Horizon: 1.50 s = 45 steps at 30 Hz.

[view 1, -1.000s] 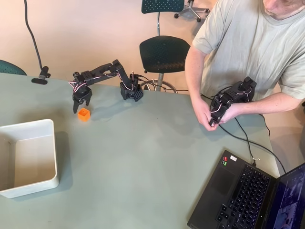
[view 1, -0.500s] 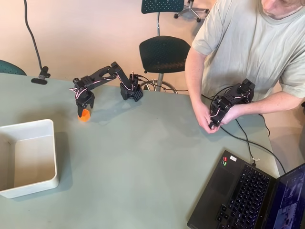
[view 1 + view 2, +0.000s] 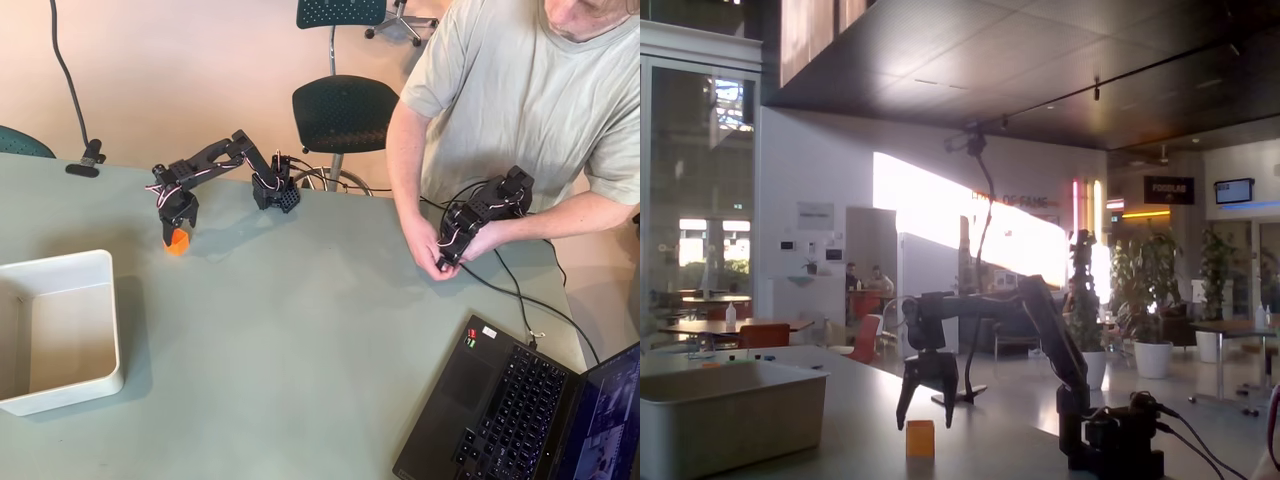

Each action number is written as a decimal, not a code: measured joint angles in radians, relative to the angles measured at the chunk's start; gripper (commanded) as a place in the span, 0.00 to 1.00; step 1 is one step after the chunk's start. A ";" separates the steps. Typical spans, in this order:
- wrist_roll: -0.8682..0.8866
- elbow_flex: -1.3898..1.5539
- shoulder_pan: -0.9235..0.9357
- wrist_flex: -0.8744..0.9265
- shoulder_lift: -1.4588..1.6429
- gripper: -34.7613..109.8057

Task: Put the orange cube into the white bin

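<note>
overhead view: bright, even, sharp; soft shadows fall toward 3 o'clock of white bin (image 3: 60,330) | fixed view: backlit, glare patch on wall at 12 o'clock, foreground dark, slightly soft

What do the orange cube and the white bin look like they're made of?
The orange cube: probably plastic, going by its uniform saturated colour and matte faces; its surface is too small to judge further. The white bin: likely moulded plastic, smooth with a slight sheen, rounded corners and thin low walls.
</note>
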 measured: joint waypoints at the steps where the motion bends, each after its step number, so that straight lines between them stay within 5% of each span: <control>1: 0.000 0.000 0.003 0.000 -0.005 0.61; 45: 0.000 -0.008 0.054 -0.089 -0.100 0.65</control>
